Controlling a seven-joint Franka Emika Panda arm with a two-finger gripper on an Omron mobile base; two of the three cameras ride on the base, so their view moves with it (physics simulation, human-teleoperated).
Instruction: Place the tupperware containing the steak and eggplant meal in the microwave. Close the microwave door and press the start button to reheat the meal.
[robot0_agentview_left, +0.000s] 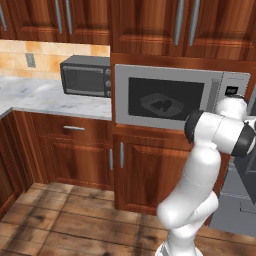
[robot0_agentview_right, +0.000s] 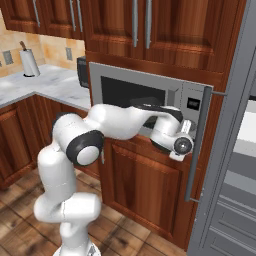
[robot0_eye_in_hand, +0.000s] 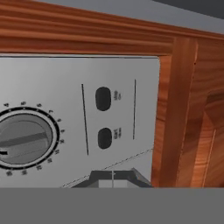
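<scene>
Cabinets (robot0_agentview_left: 150, 20): dark red-brown wood, doors above and below the microwave, long metal handles.
Counter (robot0_agentview_left: 45, 95): pale marbled top running left from the microwave, tan tiled wall behind it.
Microwave (robot0_agentview_left: 235, 80): wide silver-grey unit built into the wood surround, control panel on its right side.
Microwave door (robot0_agentview_left: 122, 95): shut flat against the front, large dark window.
Arm (robot0_agentview_right: 120, 120): white, reaching from the base up across the door toward the control panel.
Countertop oven (robot0_agentview_left: 85, 75): smaller, dark grey, standing on the counter just left of the microwave.
Tupperware (robot0_agentview_left: 161, 102): shallow pale tray seen through the window, sitting inside the microwave.
Steak and eggplant: two dark lumps in the tray behind the glass; cannot tell which is which.
Paper towel roll (robot0_agentview_right: 29, 62): upright on the far counter.
Dial (robot0_eye_in_hand: 24, 139): round, ringed with tick marks, on the panel's left in the hand view.
Buttons (robot0_eye_in_hand: 103, 98): two dark ovals, one above the other, right of the dial.
Gripper (robot0_eye_in_hand: 113, 178): close to the panel below the lower button; fingertips pressed together, nothing between them.
</scene>
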